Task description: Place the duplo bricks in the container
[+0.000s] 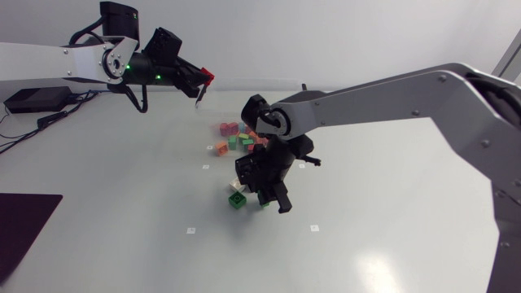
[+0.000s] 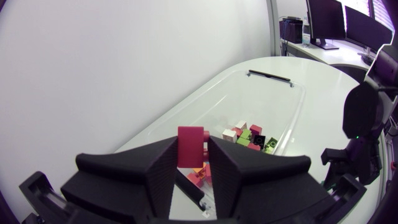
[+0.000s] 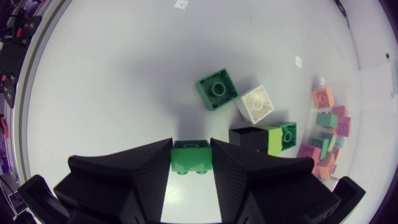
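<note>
One red brick (image 2: 191, 144) in left claw (image 2: 192, 155), green brick (image 3: 191, 158), right claw (image 3: 191, 148)

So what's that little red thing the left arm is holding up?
A red duplo brick, smooth plastic by its look. The left end effector is shut on it, one black finger against each side, its upper part standing clear. It is held in the air, off the table, touching nothing else; the clear container lies beyond it.

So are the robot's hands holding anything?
Yes. The left gripper pinches a red duplo brick by its sides; the right gripper pinches a green duplo brick likewise.
</note>
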`<move>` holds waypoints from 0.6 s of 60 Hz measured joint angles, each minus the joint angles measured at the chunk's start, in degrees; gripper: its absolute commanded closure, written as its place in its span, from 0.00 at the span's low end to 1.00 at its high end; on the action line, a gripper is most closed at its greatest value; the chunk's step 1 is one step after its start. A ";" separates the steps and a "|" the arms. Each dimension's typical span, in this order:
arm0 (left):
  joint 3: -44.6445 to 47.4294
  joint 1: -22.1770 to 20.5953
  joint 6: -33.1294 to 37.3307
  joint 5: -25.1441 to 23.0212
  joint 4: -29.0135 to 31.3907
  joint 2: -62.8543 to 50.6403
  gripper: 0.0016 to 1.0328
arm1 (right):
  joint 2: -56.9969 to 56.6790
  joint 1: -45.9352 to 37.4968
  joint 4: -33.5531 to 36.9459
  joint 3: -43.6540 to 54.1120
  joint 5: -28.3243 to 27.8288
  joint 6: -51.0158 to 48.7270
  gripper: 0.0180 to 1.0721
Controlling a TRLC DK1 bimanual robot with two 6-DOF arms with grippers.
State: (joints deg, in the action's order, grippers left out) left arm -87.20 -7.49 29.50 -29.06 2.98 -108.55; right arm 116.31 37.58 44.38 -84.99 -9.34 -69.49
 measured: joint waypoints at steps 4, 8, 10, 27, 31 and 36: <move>-2.29 -0.46 -0.17 0.33 0.66 -1.57 0.74 | -2.10 -0.70 0.00 0.04 0.04 0.00 0.73; -4.55 -0.90 -0.42 0.68 1.99 -3.10 0.74 | -4.20 -1.60 0.00 0.04 0.04 0.02 0.73; -5.84 -1.05 -0.59 0.83 2.99 -3.91 0.74 | -5.16 -2.16 0.00 0.04 0.04 0.02 0.73; -8.94 -2.38 -0.87 0.85 9.90 -5.88 0.15 | -8.44 -7.89 -3.06 -2.21 -2.97 3.78 0.73; -8.96 -2.80 -0.26 0.85 12.13 -5.86 0.08 | -8.44 -9.31 -4.87 -3.65 -3.89 5.51 0.73; -8.85 -3.19 0.61 0.85 14.19 -5.33 0.06 | -8.44 -11.13 -7.41 -5.51 -4.76 8.11 0.73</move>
State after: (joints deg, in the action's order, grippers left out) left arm -96.05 -10.68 30.11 -28.21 17.17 -113.89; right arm 107.87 26.46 36.97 -90.50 -14.11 -61.39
